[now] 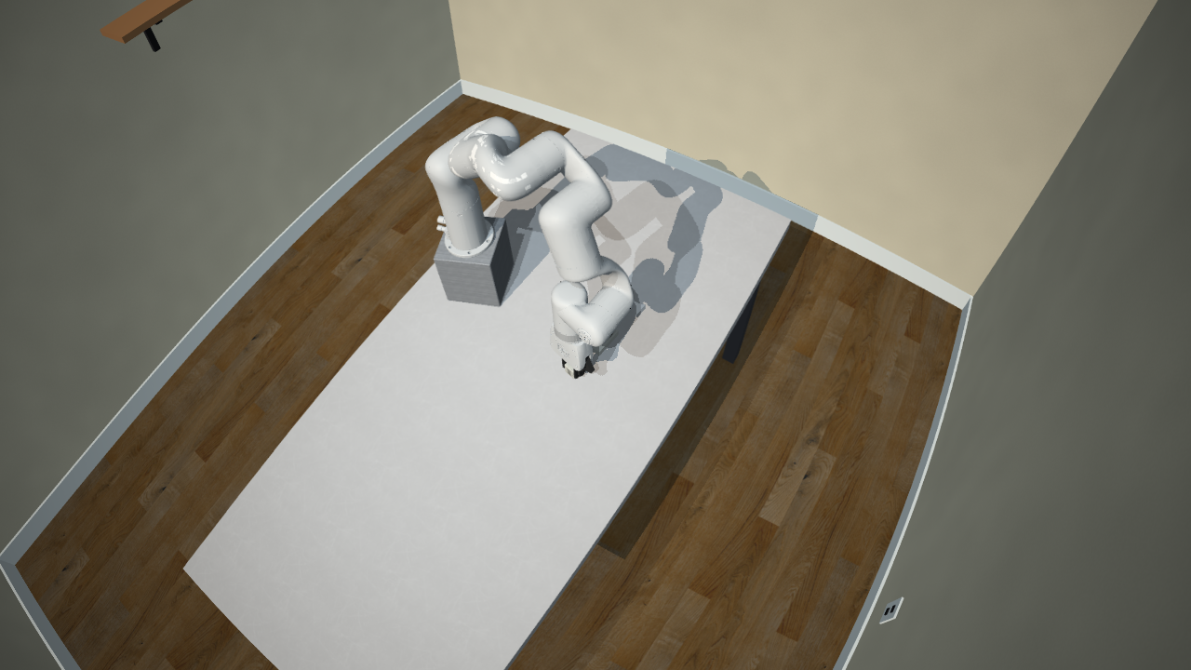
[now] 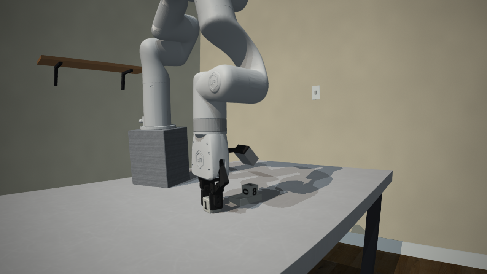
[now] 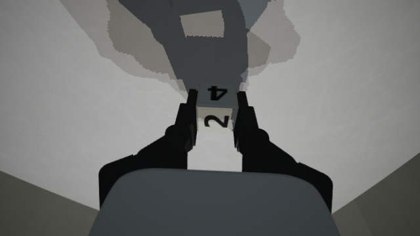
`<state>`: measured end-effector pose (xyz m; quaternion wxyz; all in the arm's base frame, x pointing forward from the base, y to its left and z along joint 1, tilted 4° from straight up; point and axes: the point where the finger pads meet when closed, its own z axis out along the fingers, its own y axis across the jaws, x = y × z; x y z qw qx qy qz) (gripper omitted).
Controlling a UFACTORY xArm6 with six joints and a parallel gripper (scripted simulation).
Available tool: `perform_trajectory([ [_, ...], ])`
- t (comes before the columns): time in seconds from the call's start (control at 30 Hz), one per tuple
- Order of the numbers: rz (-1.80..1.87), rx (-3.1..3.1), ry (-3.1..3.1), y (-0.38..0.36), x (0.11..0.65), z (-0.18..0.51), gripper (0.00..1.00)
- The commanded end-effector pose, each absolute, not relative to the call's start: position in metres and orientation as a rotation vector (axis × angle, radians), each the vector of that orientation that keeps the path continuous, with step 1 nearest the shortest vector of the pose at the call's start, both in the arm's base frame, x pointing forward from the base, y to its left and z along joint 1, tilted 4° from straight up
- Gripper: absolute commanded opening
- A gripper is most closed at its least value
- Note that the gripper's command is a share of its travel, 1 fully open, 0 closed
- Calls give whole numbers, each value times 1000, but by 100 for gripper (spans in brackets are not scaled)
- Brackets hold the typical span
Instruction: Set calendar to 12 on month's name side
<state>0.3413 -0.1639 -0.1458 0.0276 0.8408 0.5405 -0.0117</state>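
Item: desk calendar, two numbered cubes and one tray, in mid-setting. We find the gripper [image 2: 211,203] pointing straight down at the table [image 2: 102,231], its black fingers closed partway on the first cube [image 2: 206,204], one finger against each of two opposite faces. That cube sits at or barely above the table top just beside the tray [image 2: 238,200], outside it; whether it touches the surface we cannot tell. Its faces, as far as we read them: a 1 toward the exterior camera, a 2 on the face turned up to the wrist camera, a 4 on the adjoining face beyond. The second cube [image 2: 249,189] stands on the tray's far part, showing a 0 and an 8; it carries no contact with the arm. The tray appears to lie flat on the table; the side with the month's name is not legible to us, so which way the date reads cannot be confirmed. Done, in our judgement: one cube secured in hand, tray undisturbed. Outstanding: both digits remain to be presented, since neither a 1 nor a 2 stands in reading position; the held cube has to go into the tray with the wanted face forward and upright, the second cube very likely has to be turned or swapped as well, the two set side by side on the tray's floor, and the grip released. We rate the task as under half complete.
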Motion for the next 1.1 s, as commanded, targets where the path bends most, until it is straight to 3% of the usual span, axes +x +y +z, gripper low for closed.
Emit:
perform_trajectory([
  [0.0,-34,2594,1668,-164,343,-145,29],
  [0.37,-34,2594,1668,-164,343,-145,29],
  [0.87,-34,2594,1668,-164,343,-145,49],
  [1.07,-34,2594,1668,-164,343,-145,49],
])
